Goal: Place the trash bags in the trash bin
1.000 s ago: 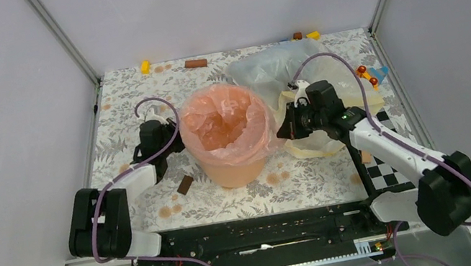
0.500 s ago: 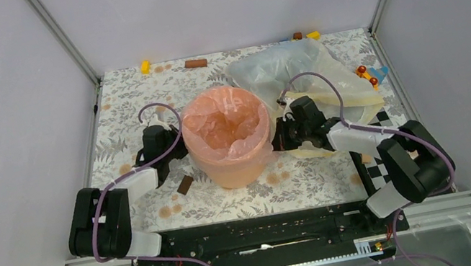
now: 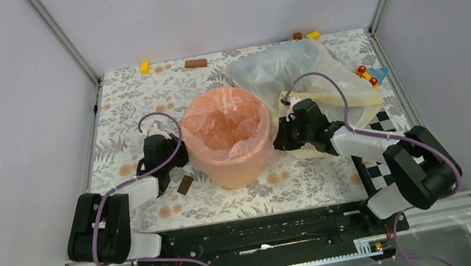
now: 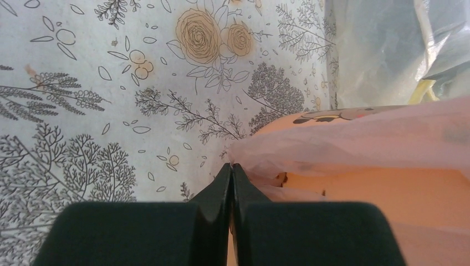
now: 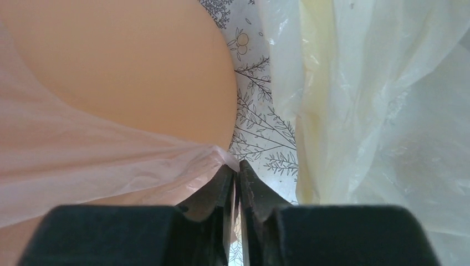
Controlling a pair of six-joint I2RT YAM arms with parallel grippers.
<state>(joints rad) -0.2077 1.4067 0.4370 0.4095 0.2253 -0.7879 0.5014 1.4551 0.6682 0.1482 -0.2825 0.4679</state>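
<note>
Both arms' jaws were pinched shut on opposite hems of the bag (image 3: 226, 124), seemingly light, limp and tear-prone, over the bin (image 3: 243, 170).

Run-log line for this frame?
pink bag: draped over bucket rim | left gripper: shut on pink bag edge | right gripper: shut on pink bag edge | bucket: upright

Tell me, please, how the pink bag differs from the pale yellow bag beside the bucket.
The pink bag lines the bucket, its edge folded over the rim; the pale yellow bag lies crumpled on the table to the bucket's right. The left claw and right claw each pinch the pink bag's edge; neither holds the pale yellow bag. Both are thin, translucent plastic.
</note>
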